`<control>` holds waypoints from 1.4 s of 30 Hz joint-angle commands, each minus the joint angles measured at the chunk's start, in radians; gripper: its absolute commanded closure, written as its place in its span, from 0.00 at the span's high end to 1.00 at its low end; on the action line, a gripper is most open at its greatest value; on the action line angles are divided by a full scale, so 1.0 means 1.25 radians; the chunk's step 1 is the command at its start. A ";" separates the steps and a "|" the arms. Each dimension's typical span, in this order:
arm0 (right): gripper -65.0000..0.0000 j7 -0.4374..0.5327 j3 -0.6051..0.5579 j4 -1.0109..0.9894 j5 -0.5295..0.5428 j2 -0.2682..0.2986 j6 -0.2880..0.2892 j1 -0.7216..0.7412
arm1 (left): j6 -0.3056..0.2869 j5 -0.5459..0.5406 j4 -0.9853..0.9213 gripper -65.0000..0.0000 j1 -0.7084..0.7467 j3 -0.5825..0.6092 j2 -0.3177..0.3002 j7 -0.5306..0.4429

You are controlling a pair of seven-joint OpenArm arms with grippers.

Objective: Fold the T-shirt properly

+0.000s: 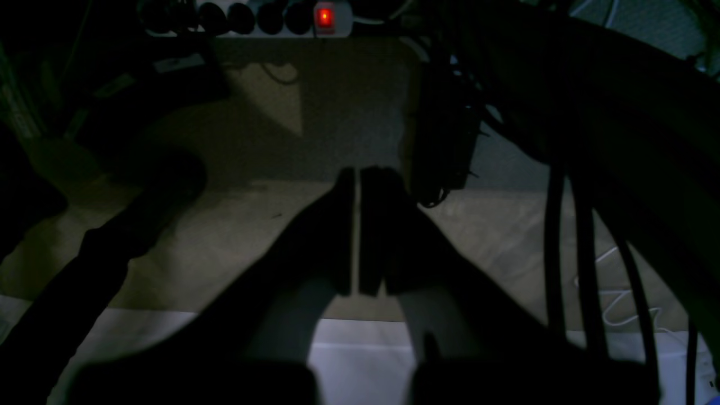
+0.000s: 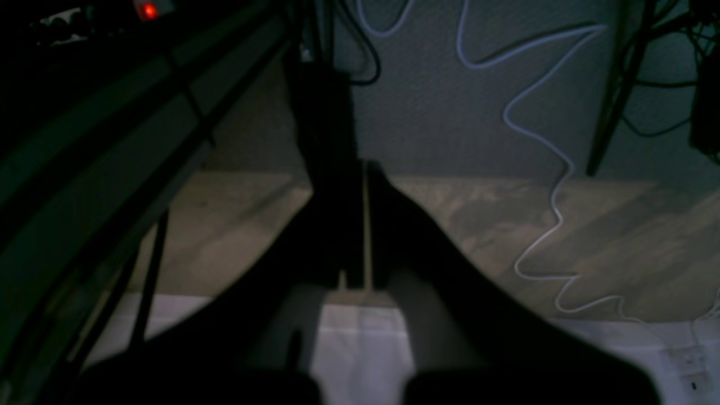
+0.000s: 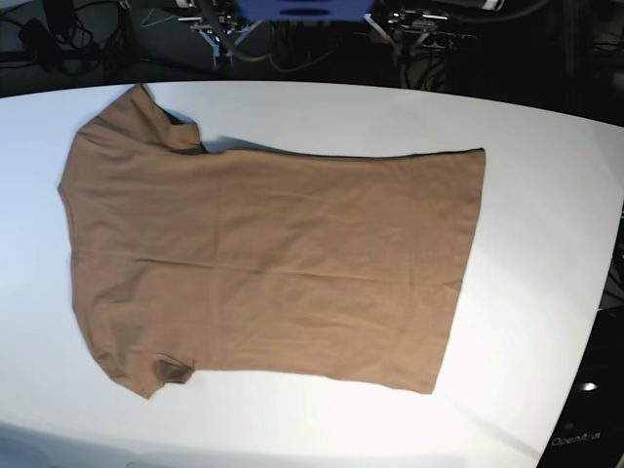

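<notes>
T-shirt (image 3: 263, 258) spread flat across the white surface (image 3: 546, 195) — shoulders toward 9 o'clock, hem toward 3. Neither arm over it. Left pincer (image 1: 358, 177) and right pincer (image 2: 364, 169) each drawn narrow, gripping nothing — dim floor beyond them, red-lit power strip (image 1: 324, 17) at 12.

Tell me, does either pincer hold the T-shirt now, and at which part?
Nothing is held. The left pincer and right pincer are both shut on nothing, away from the T-shirt, which lies flat on the white table.
</notes>
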 commanded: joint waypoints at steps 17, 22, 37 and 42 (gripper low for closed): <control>0.00 0.024 -0.003 0.000 -0.001 0.001 -0.004 -0.003 | -0.001 -0.001 0.000 0.02 0.006 0.001 -0.002 -0.004; 0.00 0.074 -0.003 -0.002 -0.001 0.001 -0.005 -0.017 | -0.001 -0.001 0.000 0.02 0.006 0.002 -0.003 -0.004; 0.00 0.076 -0.003 -0.002 -0.001 0.001 -0.005 -0.017 | -0.001 0.000 -0.001 0.02 0.018 0.003 -0.003 -0.082; 0.00 0.128 -0.004 -0.001 -0.001 0.001 -0.005 -0.035 | -0.001 0.000 0.000 0.02 0.053 0.003 -0.003 -0.164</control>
